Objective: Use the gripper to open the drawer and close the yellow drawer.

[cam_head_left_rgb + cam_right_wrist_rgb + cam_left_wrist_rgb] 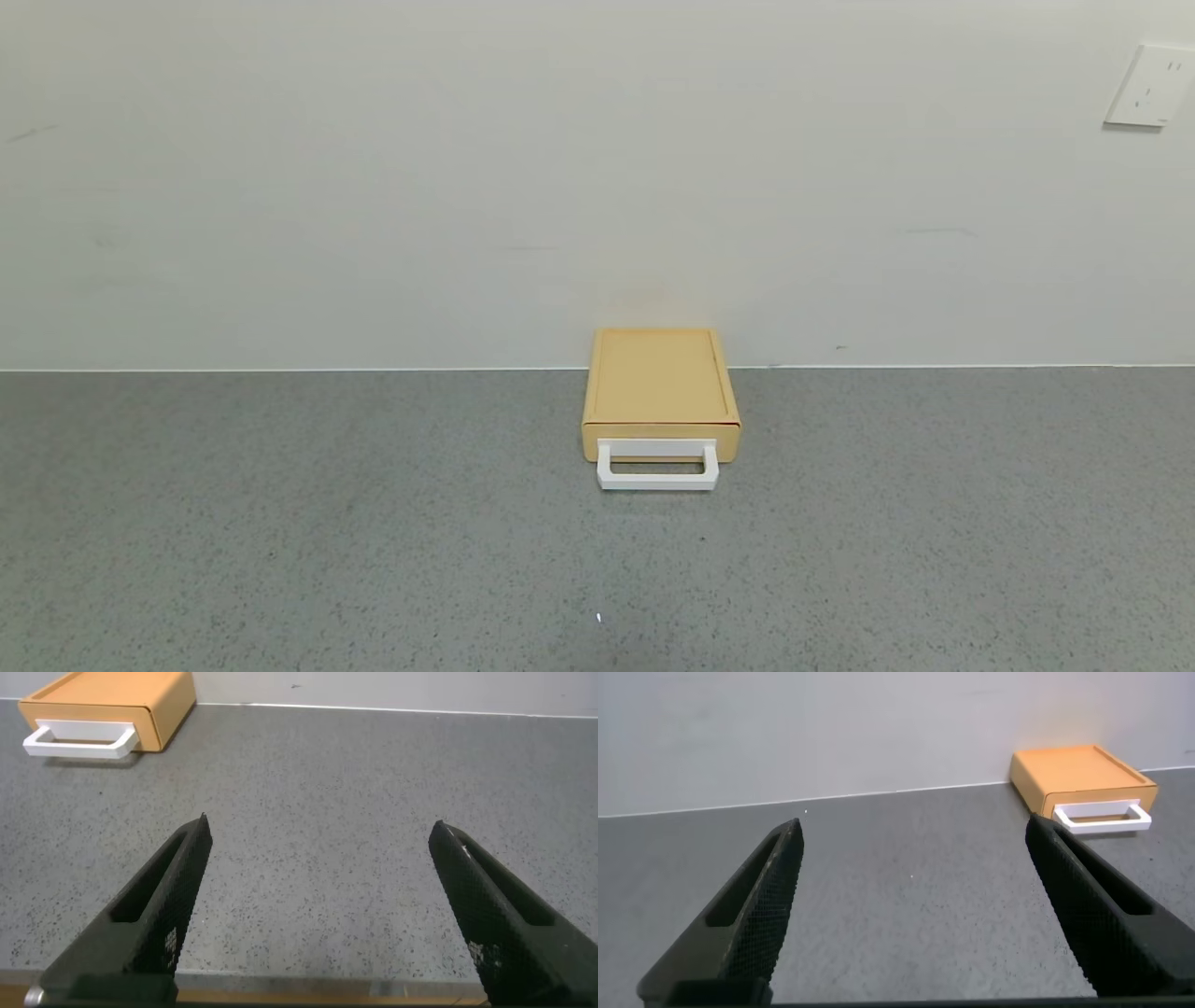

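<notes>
Neither hand shows in the head view, where the yellow drawer point(661, 392) sits alone at mid-bench, its back against the wall point(467, 168) and its front facing the robot. It is a flat mustard plastic box, smooth-topped with a shallow raised rim, and the tray looks pushed fully home in the casing. Its white handle point(657, 467), a rectangular loop, juts forward just above the bench point(280, 532), which is grey, finely speckled and matte. A white socket plate point(1146, 86) is fixed to the pale wall at upper right. In the left wrist view the left hand point(915, 868) hangs high over bare bench with its two black fingers point(766, 896) spread wide, their inner pads finely ribbed; the drawer point(1078, 775) lies well apart from it, beyond the far fingertip, handle point(1102, 815) turned toward the open bench. In the right wrist view the right hand point(322, 863) is likewise spread wide above the speckled surface near the bench's front edge, holding nothing, its fingers point(163, 905) long, tapered and black; the drawer point(112, 707) stands well away past one fingertip, with the white handle point(79, 739) plain against the grey.
</notes>
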